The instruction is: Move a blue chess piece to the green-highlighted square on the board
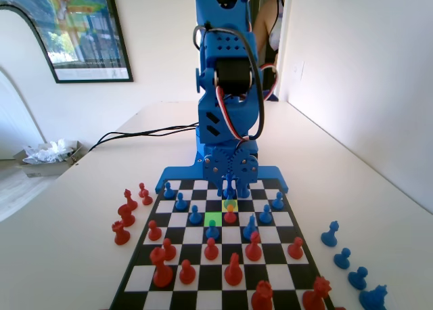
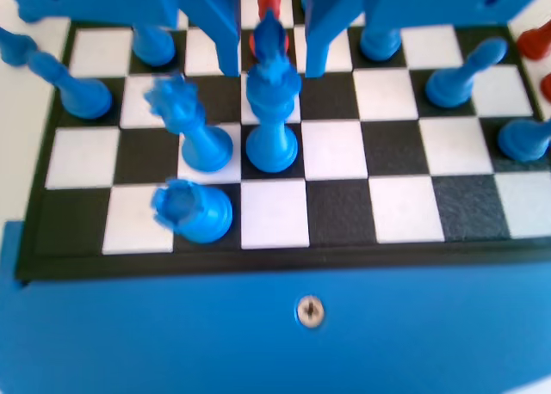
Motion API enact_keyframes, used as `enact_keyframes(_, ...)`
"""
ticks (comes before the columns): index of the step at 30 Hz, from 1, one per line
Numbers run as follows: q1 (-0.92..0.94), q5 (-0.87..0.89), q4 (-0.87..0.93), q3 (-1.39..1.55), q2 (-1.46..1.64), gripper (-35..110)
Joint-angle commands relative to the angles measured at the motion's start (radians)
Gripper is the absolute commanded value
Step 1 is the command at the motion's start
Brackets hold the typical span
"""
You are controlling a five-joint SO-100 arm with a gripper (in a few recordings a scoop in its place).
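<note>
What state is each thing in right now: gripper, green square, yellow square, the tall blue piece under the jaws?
gripper: closing, jaws either side of the tall piece's top, holding nothing.
green-highlighted square: lit, unoccupied.
yellow square: lit; red piece in front.
tall blue piece: upright on the board.

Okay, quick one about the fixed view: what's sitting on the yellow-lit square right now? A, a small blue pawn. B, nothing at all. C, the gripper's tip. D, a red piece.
B: in the fixed view a small red piece stands just in front of the yellow-lit square, just to the right of the green-highlighted square, which is bare.
</note>
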Motion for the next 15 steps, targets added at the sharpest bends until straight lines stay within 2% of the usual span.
enact_keyframes(1, -0.003, -0.02, -0.006, 0.003, 0.009, 9)
enact_keyframes(8, 0.002, -0.044, -0.006, -0.002, 0.009, 1)
enact_keyframes(15, 0.011, -0.041, 0.038, -0.048, 0.015, 1)
